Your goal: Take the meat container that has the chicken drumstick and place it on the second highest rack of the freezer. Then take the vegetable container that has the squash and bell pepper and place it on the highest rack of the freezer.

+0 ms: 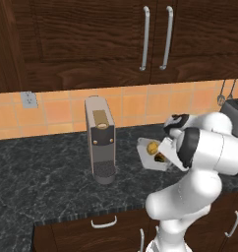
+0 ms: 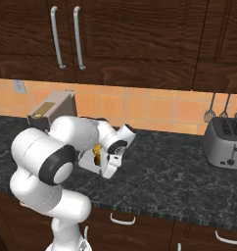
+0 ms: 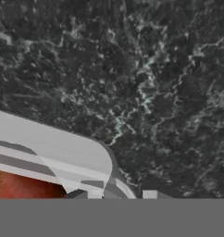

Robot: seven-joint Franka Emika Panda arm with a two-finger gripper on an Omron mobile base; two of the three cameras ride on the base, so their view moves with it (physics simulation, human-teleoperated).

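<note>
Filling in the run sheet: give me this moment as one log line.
phase: grasping | gripper: at corner rim of white container, grip unclear | contents: yellow squash, red-orange item | surface: dark counter

White vegetable container [image 1: 146, 156] at the gripper [image 3: 115, 194], yellow squash [image 1: 152, 147] and what looks like a red-orange bell pepper [image 3: 21, 185] inside, black white-veined marble counter [image 3: 155, 69] beneath, grey coffee machine [image 1: 100, 140] beside, orange tiled backsplash [image 2: 154, 110], dark wood cabinets [image 1: 81, 39] above.

The desk [image 1: 42, 177] looks like dark veined polished stone; cabinets [image 1: 81, 44] are dark grained wood with metal handles [image 1: 144, 39]; the tray [image 3: 53, 148] looks smooth grey plastic.
</note>
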